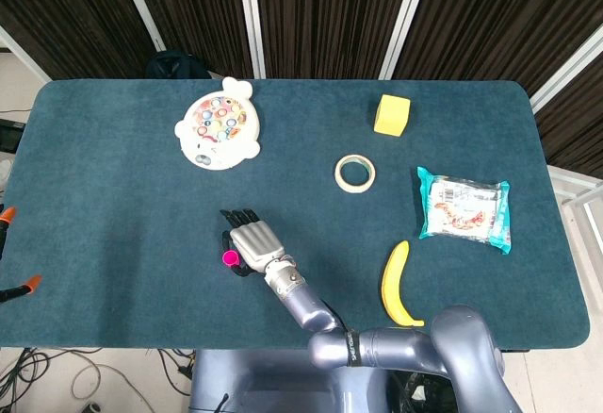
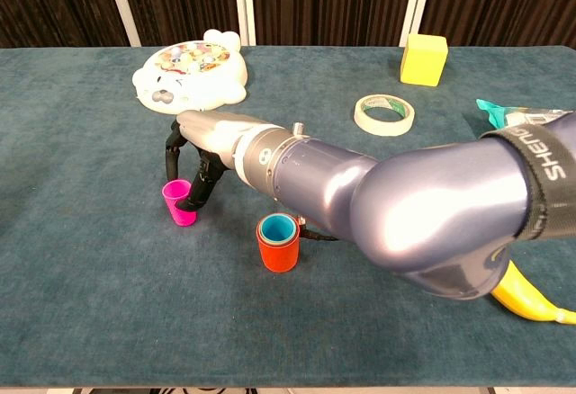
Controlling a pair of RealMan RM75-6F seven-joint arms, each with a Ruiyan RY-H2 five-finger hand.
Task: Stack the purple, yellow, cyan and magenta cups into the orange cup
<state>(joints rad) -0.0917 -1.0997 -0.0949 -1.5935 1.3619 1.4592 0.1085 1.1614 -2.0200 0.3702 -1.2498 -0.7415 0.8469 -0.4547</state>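
One robot arm, the right one, reaches across a dark teal desk (image 2: 81,259) from the lower right of the chest view, its silver-purple forearm filling much of that picture. The right robot hand (image 2: 202,147) has its back turned upward and its dark fingers (image 2: 200,187) curled down around a small magenta cup (image 2: 178,202), pinching it at the rim; the cup stands upright, and whether its base touches the desk cannot be told. In the head view the same robot hand (image 1: 252,243) leaves the round mouth of the magenta cup (image 1: 229,258) in view, which shows as a pink spot at the hand's left edge. Just to the right of the magenta cup in the chest view stands the orange cup (image 2: 278,252), upright, with a cyan cup (image 2: 276,227) nested inside it, only the cyan rim visible; the purple and yellow cups cannot be seen. Farther back on the desk lie a white bear-shaped toy (image 2: 191,76) with coloured dots on its face, a roll of tape (image 2: 384,113) lying flat, and a yellow cube (image 2: 424,58). Toward the right edge in the head view are a teal snack packet (image 1: 464,207) and a banana (image 1: 396,284). The left robot hand appears only at the far left edge of the head view.
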